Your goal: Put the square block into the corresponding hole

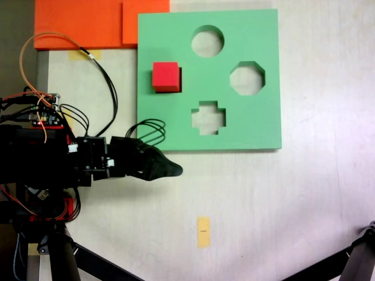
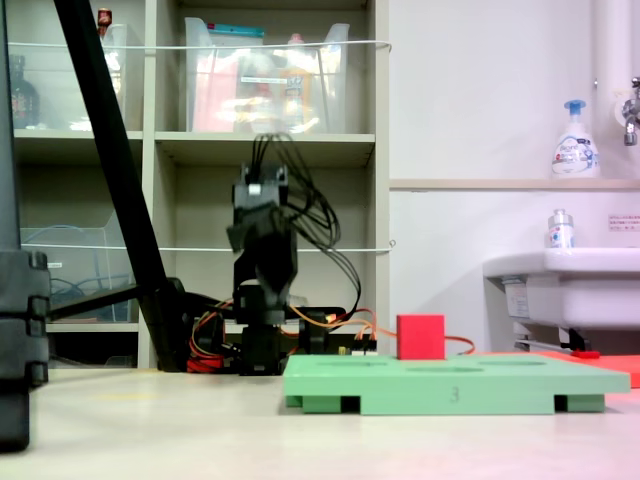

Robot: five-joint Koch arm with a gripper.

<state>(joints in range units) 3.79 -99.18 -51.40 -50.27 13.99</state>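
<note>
- Square block (image 1: 166, 76): seated in the green board's (image 1: 258, 126) left cut-out, top protruding.
- Tool (image 1: 173, 170): lower left, off the board; grip state cannot be told.

A "3" stands on the green foam board's (image 2: 455, 383) front edge.

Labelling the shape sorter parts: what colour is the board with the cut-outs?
Green; the board shows best in the fixed view looking down from above.

A utility or lab room: storage shelves (image 2: 265, 150), wall sink (image 2: 565, 275), soap bottle (image 2: 574, 140)
</note>
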